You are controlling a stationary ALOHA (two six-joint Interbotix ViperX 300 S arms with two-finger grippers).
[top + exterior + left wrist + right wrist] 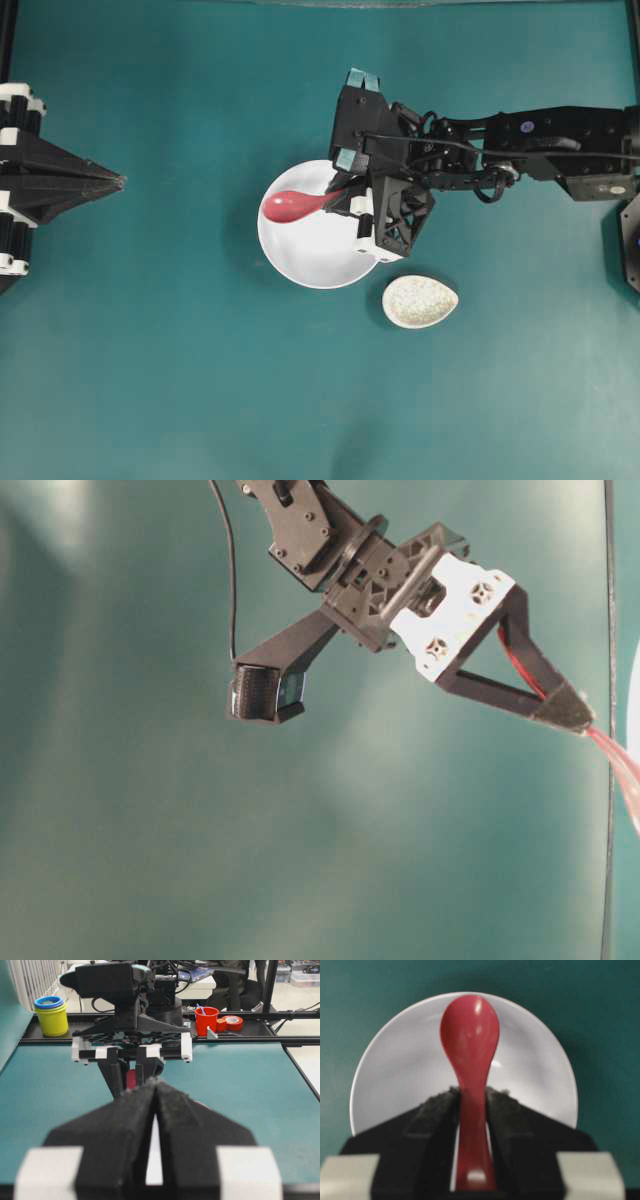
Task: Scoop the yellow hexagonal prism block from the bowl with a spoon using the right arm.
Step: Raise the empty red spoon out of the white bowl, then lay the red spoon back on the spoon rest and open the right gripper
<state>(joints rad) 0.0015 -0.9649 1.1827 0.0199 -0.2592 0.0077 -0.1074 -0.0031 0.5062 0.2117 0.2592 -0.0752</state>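
Right end effector (471, 1102) was clamped on the spoon (470, 1035) by its handle, fingers (432, 1115) pressed against both sides of the shaft. Jaws stood partly apart, only as wide as the handle. Scoop pointed away from the wrist and hung over the bowl (395, 1060).

Overhead: bowl (310, 255) sat near table (150, 350) centre. Spoon (292, 206) lay across the bowl's 10 o'clock portion, scoop toward 9 o'clock, handle running toward 3 o'clock into the right end effector (345, 192). Whether the scoop touched the bowl's surface could not be told. Right arm (540, 140) reached in from 3 o'clock.

Block: not visible in any view. Bowl interior showed plain white where uncovered; spoon and end effector hid part of it, so block position could not be told.

Speckled spoon rest (419, 301) stood on the table just off the bowl at its 4 o'clock, apart from it.

Left end effector (112, 182) sat at 9 o'clock, well apart from the bowl. Left wrist view: its fingers (127, 1110) met at the tips, nothing between them.
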